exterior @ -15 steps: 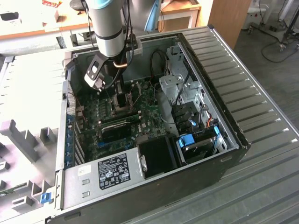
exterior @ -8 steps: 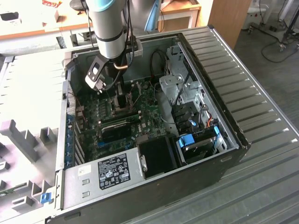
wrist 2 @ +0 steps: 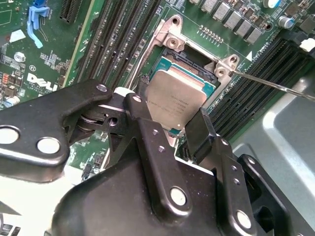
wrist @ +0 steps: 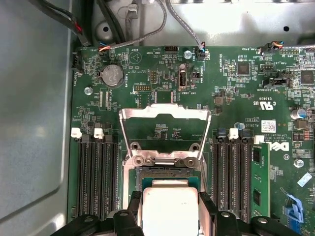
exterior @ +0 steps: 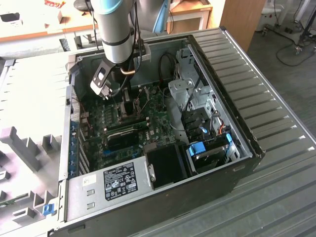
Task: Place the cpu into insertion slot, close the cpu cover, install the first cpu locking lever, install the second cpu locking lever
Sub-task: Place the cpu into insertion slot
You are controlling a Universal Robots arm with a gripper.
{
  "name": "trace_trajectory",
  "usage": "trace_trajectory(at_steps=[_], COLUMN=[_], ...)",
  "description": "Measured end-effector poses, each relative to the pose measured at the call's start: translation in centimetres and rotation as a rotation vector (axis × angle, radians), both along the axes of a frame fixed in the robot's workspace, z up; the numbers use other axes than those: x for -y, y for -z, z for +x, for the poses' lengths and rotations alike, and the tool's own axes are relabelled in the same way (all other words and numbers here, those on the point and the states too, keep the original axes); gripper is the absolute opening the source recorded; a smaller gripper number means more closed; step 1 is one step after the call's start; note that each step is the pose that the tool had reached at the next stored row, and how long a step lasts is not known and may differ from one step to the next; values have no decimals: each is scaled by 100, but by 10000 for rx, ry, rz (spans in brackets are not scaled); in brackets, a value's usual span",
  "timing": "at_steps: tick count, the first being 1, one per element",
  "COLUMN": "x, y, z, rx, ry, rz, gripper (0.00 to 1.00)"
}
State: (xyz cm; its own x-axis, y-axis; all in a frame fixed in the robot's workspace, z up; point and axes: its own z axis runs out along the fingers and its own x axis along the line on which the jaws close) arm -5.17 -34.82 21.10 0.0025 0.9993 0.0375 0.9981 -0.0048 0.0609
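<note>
At the exterior view's left lay a grey foam tray point(exterior: 22, 143), well apart from the work. Beside it stood the open computer case point(exterior: 173, 207), where the arm point(exterior: 114, 29) reached down over the motherboard point(exterior: 123, 126), and a metal drive cage point(exterior: 197, 94) sat towards the exterior view's right. In the second wrist view the gripper point(wrist 2: 167, 112) had its jaws closed on two opposite edges of the cpu point(wrist 2: 174, 96), holding it over the insertion slot point(wrist 2: 184, 59); whether it had touched down could not be told. In the first wrist view the cpu cover point(wrist: 165, 112) stood swung up and away from the socket, leaving it open. To do this step well, the chip probably needed to be level and square to the black frame, with its corners matched to the frame, and to go straight down without sliding. The pins beneath looked likely to bend under any sideways push. A thin lever rod point(wrist 2: 275, 86) stood just beside the socket and was best kept clear of the fingers.
</note>
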Motion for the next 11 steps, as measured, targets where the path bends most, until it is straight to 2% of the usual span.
trace_trajectory(at_steps=[11], x=[0], y=[90], z=[0], rx=[0], ry=[0], rz=[1], gripper=[54])
